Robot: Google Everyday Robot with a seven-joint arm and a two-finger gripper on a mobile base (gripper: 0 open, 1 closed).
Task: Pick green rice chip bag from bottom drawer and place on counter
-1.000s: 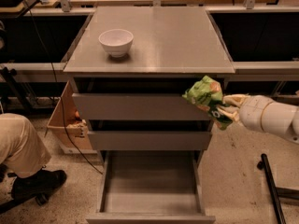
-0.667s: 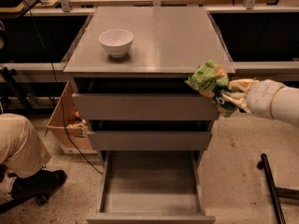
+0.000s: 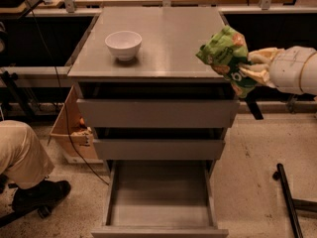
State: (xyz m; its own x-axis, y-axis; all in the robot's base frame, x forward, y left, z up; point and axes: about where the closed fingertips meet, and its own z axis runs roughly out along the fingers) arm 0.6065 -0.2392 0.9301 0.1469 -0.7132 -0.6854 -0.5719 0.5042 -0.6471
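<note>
Camera view shows the tool, clenched on the green rice chip bag, risen from beside the upper drawers to the 3 o'clock edge of the counter; the bottom drawer lies empty, so only placement seems left

The robot's gripper, at the right of the scene beside the counter's front corner, has pale cream, wedge-shaped fingers. Behind it runs a thick white cylindrical forearm, its smooth shell crossed by faint thin seam lines.
</note>
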